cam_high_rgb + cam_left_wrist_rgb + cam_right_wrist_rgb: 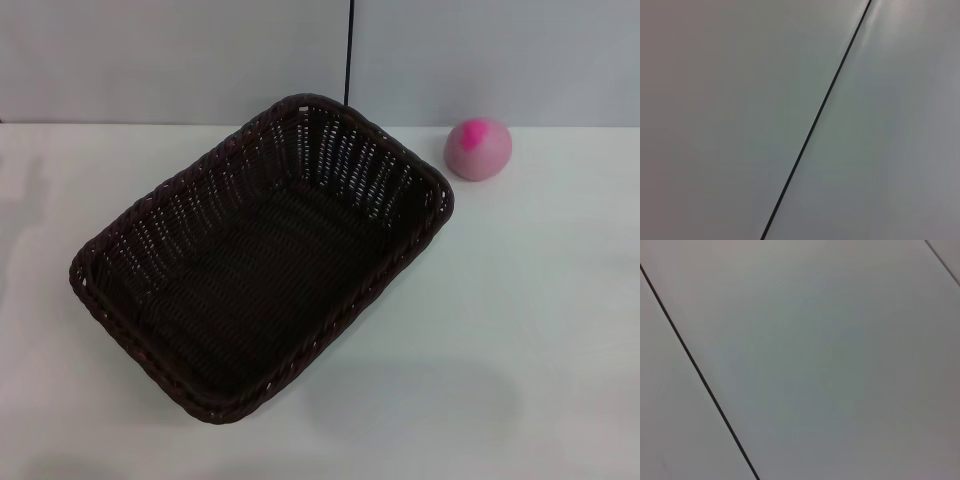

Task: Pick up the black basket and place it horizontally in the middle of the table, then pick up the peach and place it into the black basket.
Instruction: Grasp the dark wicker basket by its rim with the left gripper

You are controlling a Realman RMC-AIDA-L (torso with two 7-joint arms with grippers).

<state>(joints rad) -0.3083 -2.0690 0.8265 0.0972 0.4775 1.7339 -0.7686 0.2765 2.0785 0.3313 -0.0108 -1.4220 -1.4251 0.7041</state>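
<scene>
The black basket [260,255] lies on the white table [520,330], left of centre, turned diagonally with one corner toward the back wall and one toward the front. It is empty. The peach [478,148], pale pink with a magenta patch, sits on the table at the back right, apart from the basket's right corner. Neither gripper shows in the head view. Both wrist views show only a plain grey panel surface with a thin dark seam.
A grey wall [180,60] with a dark vertical seam [349,50] stands behind the table's back edge. White tabletop stretches to the right of and in front of the basket.
</scene>
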